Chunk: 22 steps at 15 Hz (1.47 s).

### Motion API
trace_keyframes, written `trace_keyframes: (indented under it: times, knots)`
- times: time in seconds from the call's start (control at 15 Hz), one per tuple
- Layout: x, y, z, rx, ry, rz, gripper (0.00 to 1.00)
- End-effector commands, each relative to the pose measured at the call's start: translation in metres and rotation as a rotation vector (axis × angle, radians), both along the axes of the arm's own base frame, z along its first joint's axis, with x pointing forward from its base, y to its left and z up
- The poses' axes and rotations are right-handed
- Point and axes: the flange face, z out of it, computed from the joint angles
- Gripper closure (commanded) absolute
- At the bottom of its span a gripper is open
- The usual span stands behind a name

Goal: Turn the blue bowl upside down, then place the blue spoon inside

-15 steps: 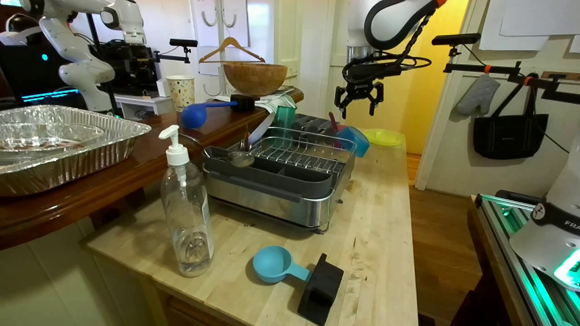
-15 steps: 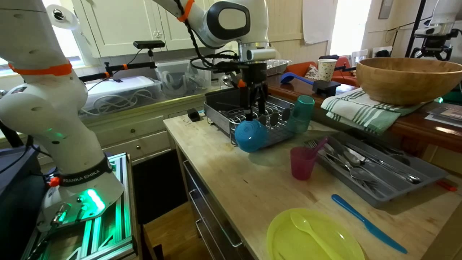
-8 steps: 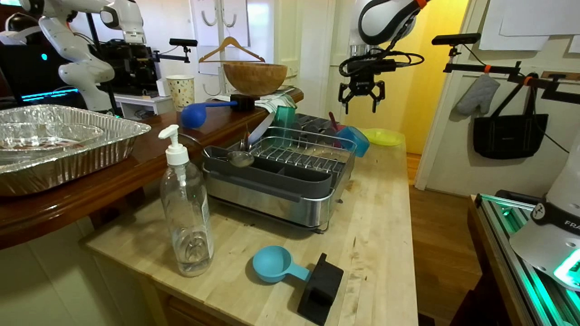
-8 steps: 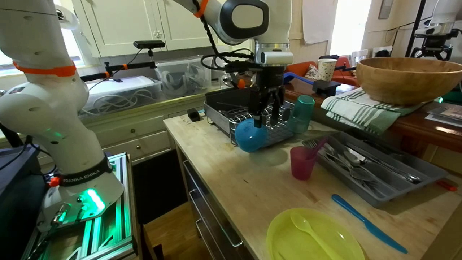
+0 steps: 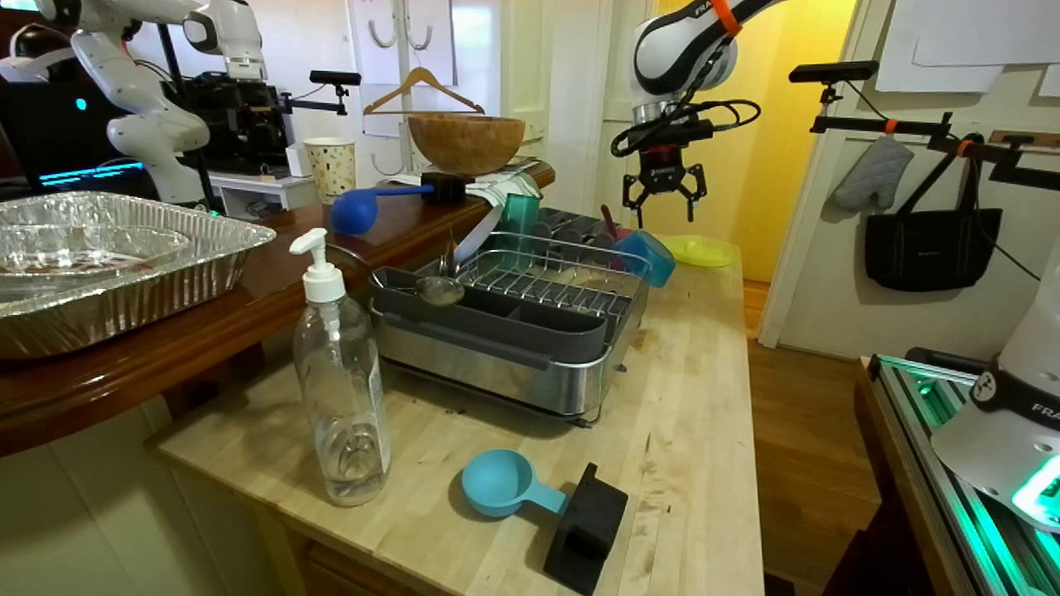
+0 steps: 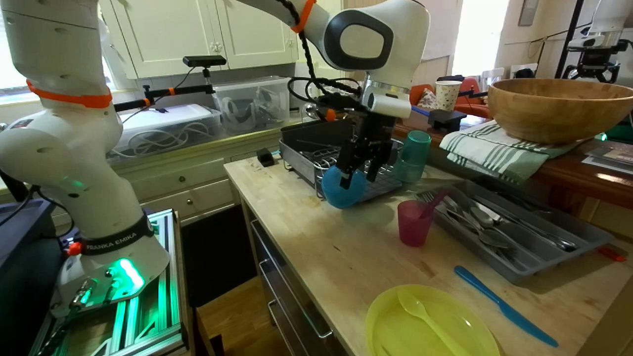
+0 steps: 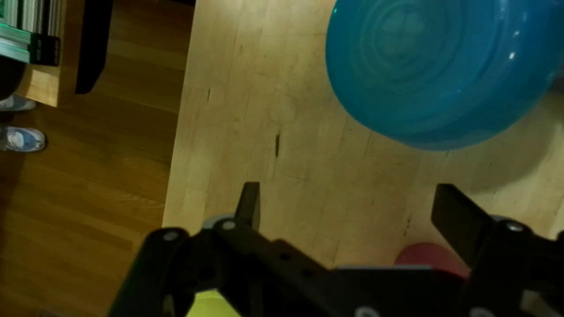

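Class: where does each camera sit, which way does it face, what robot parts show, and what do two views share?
Exterior view: near the bottle, facing along the counter; gripper, partial arm and base show.
Exterior view: near the plate, facing toward the rack; gripper, arm, base show.
Wrist view: on the arm's end, facing down at the counter; open fingers show.
Both exterior views share the blue bowl.

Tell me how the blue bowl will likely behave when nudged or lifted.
The blue bowl may be slippery: its surface looks smooth and glossy. It is probably light and fairly stiff, as it looks like plastic. Tilted at the end of the dish rack, it could shift or roll if pushed.
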Motion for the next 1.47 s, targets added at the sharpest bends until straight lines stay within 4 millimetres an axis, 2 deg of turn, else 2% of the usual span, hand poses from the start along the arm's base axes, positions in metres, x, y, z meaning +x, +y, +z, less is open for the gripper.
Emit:
trace_keyframes:
  times: [0.0, 0.33, 0.67, 1.07, 1.4]
  knots:
    - [0.01, -0.009, -0.016, 0.051, 0.078, -0.096, 0.0]
    - [0.013, -0.014, -0.027, 0.087, 0.146, -0.279, 0.0]
    - [0.016, -0.026, -0.044, 0.146, 0.13, -0.421, 0.0]
    - [0.021, -0.038, -0.063, 0.25, 0.106, -0.478, 0.0]
    - [0.034, -0.043, -0.081, 0.34, 0.084, -0.451, 0.0]
